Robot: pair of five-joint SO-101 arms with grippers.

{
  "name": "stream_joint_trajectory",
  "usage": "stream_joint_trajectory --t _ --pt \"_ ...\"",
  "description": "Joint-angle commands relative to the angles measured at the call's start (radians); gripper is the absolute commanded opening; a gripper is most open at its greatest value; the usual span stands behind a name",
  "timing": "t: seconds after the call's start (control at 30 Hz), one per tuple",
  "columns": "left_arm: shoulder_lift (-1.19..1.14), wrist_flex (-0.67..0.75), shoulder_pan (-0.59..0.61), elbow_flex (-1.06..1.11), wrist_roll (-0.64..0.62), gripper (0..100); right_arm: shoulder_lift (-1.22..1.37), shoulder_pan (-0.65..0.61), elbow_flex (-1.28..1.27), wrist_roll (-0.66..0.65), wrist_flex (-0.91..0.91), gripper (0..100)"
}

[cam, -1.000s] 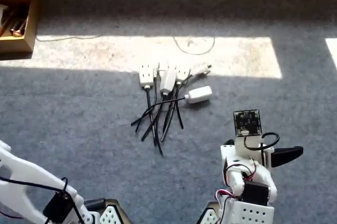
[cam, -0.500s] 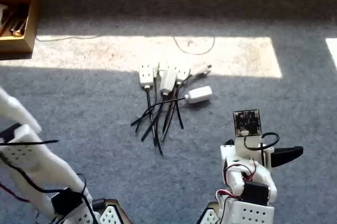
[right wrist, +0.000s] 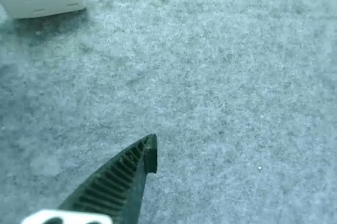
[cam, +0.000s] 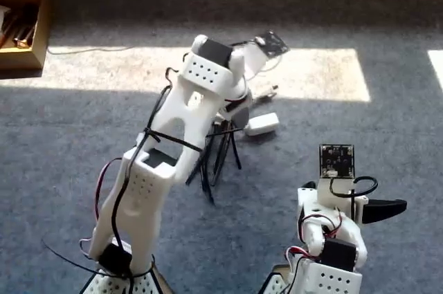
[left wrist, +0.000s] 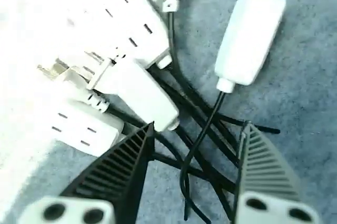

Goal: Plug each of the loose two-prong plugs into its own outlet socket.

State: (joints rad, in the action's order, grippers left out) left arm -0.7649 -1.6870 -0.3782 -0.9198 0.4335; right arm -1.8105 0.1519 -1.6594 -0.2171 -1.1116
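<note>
Left arm [cam: 173, 135] extends from lower left to upper centre of the high view, over the bunched hardware. Left gripper [left wrist: 198, 127] hangs above the black cables [left wrist: 202, 163], fingers spread, pinching nothing. Outlet sockets [left wrist: 84, 129] lie near one another on the grey carpet [cam: 83, 128], at the edge of the sunlit patch. One white plug [cam: 261, 124] lies just right of the bunch, unplugged. Right gripper [cam: 354, 198] sits lower right, well apart from the plugs, spread wide, empty
</note>
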Motion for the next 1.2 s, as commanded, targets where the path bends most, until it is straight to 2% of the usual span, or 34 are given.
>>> stream_joint_trajectory --t 0.0,0.1,0.3,0.43,0.67,0.9,1.1,1.17 --pt "0.012 0.015 -0.021 0.001 0.008 26 -0.008 0.005 -0.097 0.006 0.019 68.9" --pt "0.008 0.051 0.018 0.001 0.006 26 -0.008 0.004 -0.097 0.006 0.019 68.9" --pt "0.001 0.153 0.197 0.005 -0.006 26 -0.008 0.002 -0.097 0.006 0.019 68.8" --pt "-0.013 0.192 0.285 0.007 -0.098 26 -0.008 0.002 -0.097 0.005 0.019 68.8" --pt "-0.162 0.198 0.265 0.001 -0.164 26 -0.008 0.002 -0.097 0.005 0.019 68.8" --pt "-0.186 0.195 0.26 0.001 -0.23 25 -0.01 0.002 -0.097 0.005 0.019 68.8" --pt "-0.188 0.196 0.294 0.005 -0.229 7 -0.012 0.002 -0.097 0.005 0.019 68.8" --pt "-0.196 0.192 0.297 0.007 -0.229 4 -0.012 0.002 -0.097 0.005 0.019 68.8"
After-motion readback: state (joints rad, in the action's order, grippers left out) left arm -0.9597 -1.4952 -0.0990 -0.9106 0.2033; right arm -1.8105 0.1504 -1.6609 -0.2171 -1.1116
